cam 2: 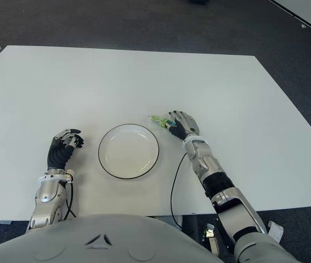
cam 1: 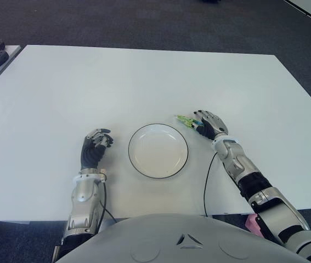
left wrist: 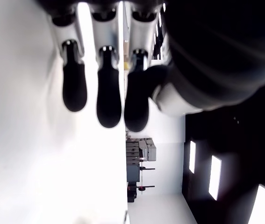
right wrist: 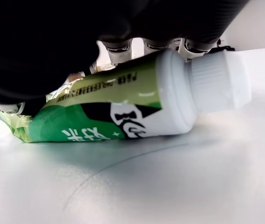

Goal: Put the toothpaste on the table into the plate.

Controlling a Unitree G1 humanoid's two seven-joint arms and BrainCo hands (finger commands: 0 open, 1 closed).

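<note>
Right hand (cam 1: 210,125) on toothpaste (right wrist: 137,105), white table (cam 1: 144,76), dark carpet (cam 1: 144,22) beyond.

- The plate (cam 1: 158,150) sits on the counter (cam 1: 144,82), near its front edge.
- The left hand (cam 1: 95,147) shows just left of the plate, apart from it.
- The right hand (cam 1: 210,125) is to the plate's right and slightly behind it, over the toothpaste (cam 1: 187,121).
- The toothpaste lies on the counter just beyond the plate's right rim, outside it.
</note>
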